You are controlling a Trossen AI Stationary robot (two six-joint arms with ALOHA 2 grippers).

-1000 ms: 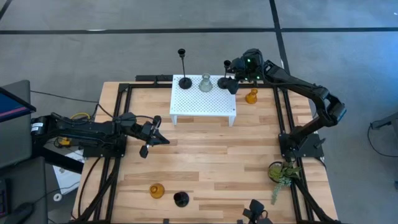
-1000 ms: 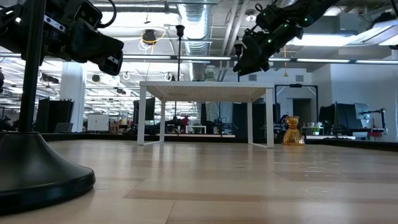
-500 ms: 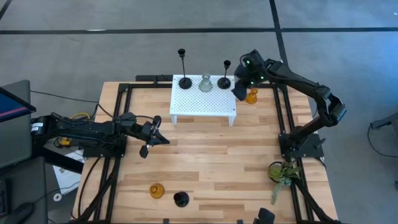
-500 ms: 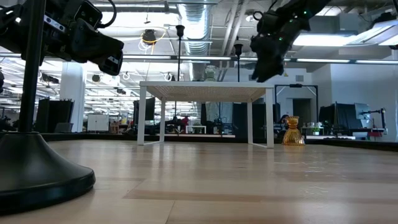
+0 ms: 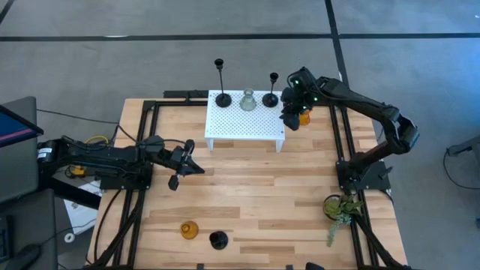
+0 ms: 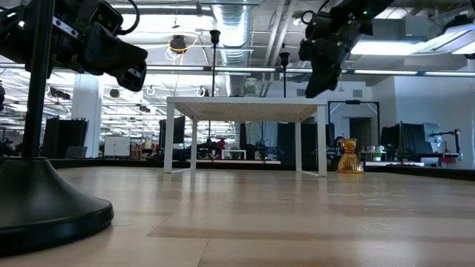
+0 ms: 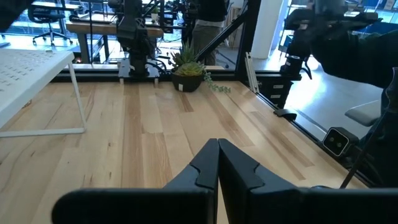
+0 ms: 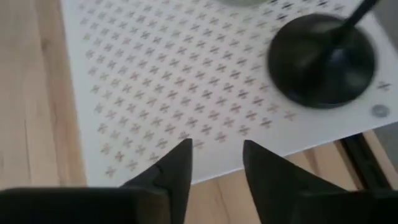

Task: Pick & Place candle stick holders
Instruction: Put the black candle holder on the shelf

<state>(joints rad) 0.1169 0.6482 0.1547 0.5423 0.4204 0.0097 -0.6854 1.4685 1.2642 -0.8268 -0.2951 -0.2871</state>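
Hovering over the middle of the right edge of the white perforated stand [image 5: 245,118], right end effector [image 5: 289,118] empty, fingers parted. Just beside it on that stand: short black holder [image 5: 271,97], clear glass holder [image 5: 247,100], tall black holder [image 5: 222,96]. Right of the stand, amber holder [image 5: 304,116] on the bench [image 5: 247,187]. Well left of the stand, left end effector [image 5: 189,157] pressed together. Well in front of the stand, second amber holder [image 5: 189,229] and tall black holder [image 5: 218,240].

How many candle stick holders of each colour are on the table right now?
Black: 3, tall thin-stemmed, shorter thin-stemmed, another tall thin-stemmed.
Amber glass: 2, one near the front edge, one beside the white perforated stand.
Clear glass: 1.
Total: 6.
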